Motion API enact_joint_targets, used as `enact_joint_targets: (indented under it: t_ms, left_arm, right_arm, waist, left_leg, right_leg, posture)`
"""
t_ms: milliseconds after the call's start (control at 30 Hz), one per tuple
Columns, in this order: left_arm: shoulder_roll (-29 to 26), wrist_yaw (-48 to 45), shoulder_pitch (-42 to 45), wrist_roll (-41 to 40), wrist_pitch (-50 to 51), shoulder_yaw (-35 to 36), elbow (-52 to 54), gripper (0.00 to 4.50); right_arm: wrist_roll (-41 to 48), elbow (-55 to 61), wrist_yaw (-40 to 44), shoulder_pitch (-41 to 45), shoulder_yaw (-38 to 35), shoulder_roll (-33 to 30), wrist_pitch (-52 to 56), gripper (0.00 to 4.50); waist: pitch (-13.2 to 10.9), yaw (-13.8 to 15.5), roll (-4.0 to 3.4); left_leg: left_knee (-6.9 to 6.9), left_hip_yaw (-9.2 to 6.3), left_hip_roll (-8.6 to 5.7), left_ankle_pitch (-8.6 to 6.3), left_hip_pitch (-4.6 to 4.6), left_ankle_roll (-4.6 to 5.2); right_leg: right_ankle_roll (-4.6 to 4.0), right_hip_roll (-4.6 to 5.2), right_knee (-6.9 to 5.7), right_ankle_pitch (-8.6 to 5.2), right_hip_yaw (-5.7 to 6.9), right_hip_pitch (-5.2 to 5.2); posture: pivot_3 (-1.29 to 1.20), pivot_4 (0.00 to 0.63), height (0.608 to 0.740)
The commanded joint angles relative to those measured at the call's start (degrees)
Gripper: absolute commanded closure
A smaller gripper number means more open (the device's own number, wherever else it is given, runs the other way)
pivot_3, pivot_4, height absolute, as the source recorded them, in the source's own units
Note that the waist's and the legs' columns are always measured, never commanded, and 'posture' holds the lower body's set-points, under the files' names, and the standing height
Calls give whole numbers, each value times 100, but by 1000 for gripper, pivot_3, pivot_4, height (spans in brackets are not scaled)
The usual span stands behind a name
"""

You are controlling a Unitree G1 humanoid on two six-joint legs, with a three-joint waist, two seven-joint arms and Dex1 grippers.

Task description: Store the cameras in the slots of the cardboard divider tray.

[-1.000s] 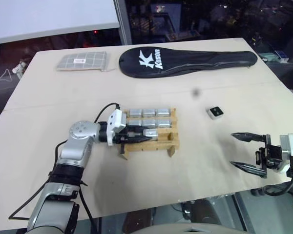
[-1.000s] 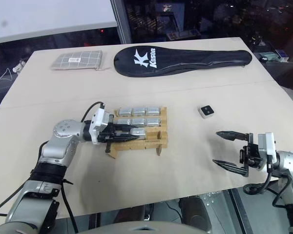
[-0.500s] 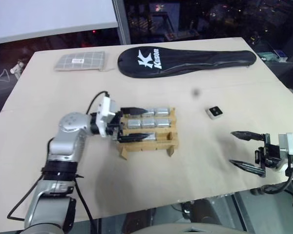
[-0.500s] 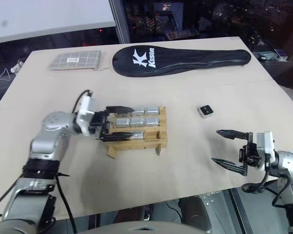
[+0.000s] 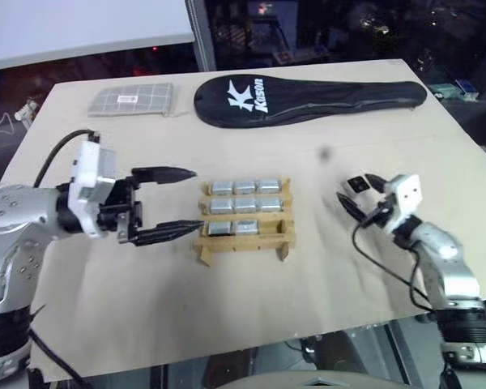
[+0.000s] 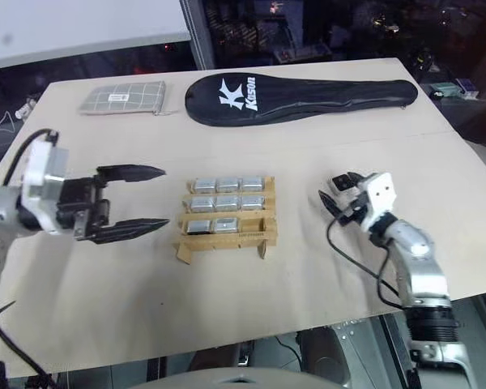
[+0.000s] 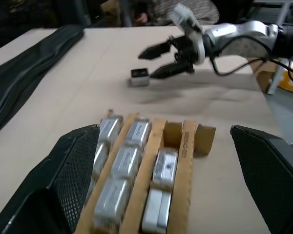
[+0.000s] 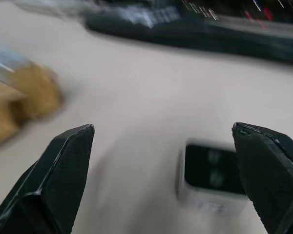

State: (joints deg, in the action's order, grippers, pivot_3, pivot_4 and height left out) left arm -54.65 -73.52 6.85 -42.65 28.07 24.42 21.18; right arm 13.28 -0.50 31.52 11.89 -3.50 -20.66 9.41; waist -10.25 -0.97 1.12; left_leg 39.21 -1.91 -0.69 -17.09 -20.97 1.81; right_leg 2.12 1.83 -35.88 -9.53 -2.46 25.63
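The cardboard divider tray [image 5: 245, 243] lies mid-table. Several silver cameras [image 5: 245, 204] fill its back and middle rows, and two sit in the front row; the front right slot [image 5: 271, 226] is empty. My left gripper [image 5: 198, 199] hovers open just left of the tray, holding nothing. One loose camera [image 8: 212, 178], black lens face showing, lies on the table right of the tray. My right gripper [image 6: 338, 191] is open right at that camera [image 7: 139, 76], fingers to either side, not closed on it.
A long black racket cover [image 5: 308, 97] lies along the far side of the table, with a grey checked pouch [image 5: 131, 99] at the far left. The table's front edge [image 5: 251, 344] runs close below the tray and both arms.
My left gripper opened, left a camera in the tray's front row, and drew back left and up. My right gripper swung from the front right edge forward to the loose camera.
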Motion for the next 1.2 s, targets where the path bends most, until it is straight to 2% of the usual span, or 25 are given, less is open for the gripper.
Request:
enact_joint_targets:
  t_ms: [33,333,633,833,967,1200]
  left_arm:
    - [-75,115,-302,-175,69,426,394,55]
    - [-23,273,-437,-292,26,486,421,55]
    - [-28,159,-484,-212,-139,413,226,55]
    - [4,124,-416,-331,-79,281,74,0]
    - [35,214,-247,-551,188,183,-87,0]
    - [836,1182,854,-790,771,-582,-481,0]
  right_arm:
    - [-295,45,-657,291,-19,117,379,0]
    - [-342,-394,-869,667,-68,231,518,0]
    - [-133,-387,-865,656,-203,264,771,0]
    - [-321,-298,-722,614,-47,177,359,2624]
    - [-514,-191,-545,668,134,59,53,2626]
    - [-837,309,485,1247,949,-200,-1303,2626]
  waist:
    - [0,-1,0]
    - [1,-27,2]
    - [1,-130,2]
    - [1,-146,2]
    - [1,-147,2]
    - [-2,-161,3]
  left_leg:
    - [1,5,-2,0,1,0]
    - [0,7,-3,0,8,1]
    - [0,6,-1,0,8,2]
    - [-1,6,0,-1,9,2]
    - [-1,6,2,-1,8,2]
    - [2,5,-1,0,12,2]
  right_leg:
    - [-8,2,2,-5,-4,-1]
    - [11,-15,0,-18,1,-5]
    - [14,-11,0,-14,-5,-4]
    - [19,-14,0,-13,-4,-4]
    - [24,-13,0,-12,-5,-4]
    - [16,-15,-4,-1,-5,-6]
  posture:
    - [0,150,740]
    - [0,150,740]
    - [0,150,740]
    - [0,150,740]
    - [0,150,740]
    - [0,150,740]
